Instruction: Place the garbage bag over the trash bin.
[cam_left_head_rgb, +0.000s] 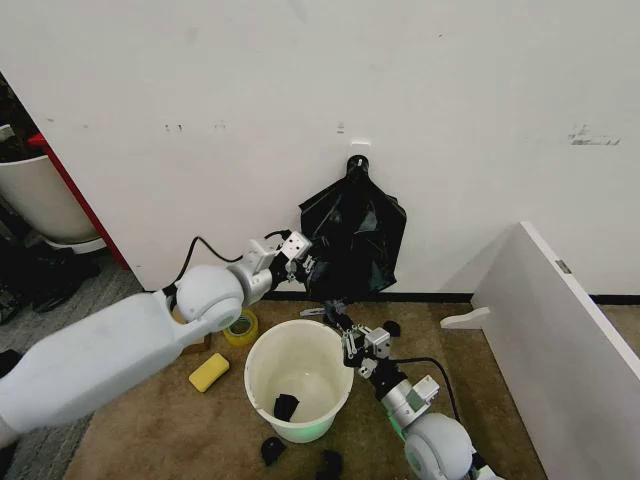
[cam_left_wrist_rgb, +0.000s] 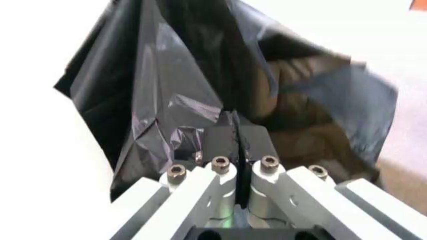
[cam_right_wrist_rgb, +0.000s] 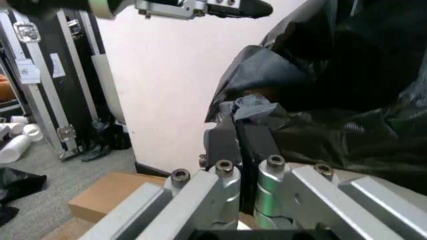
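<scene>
Taking the trash bin as the landmark: it stands on the brown floor below the white wall, with a black scrap inside it. Left of the bin lie a yellow sponge and a roll of yellow tape. Above the bin, the left tool is clenched on the left edge of the garbage bag, which hangs from a wall hook. Just beside the bin's right rim, the right tool is clenched on the bag's lower edge. Right of the bin leans a white board.
</scene>
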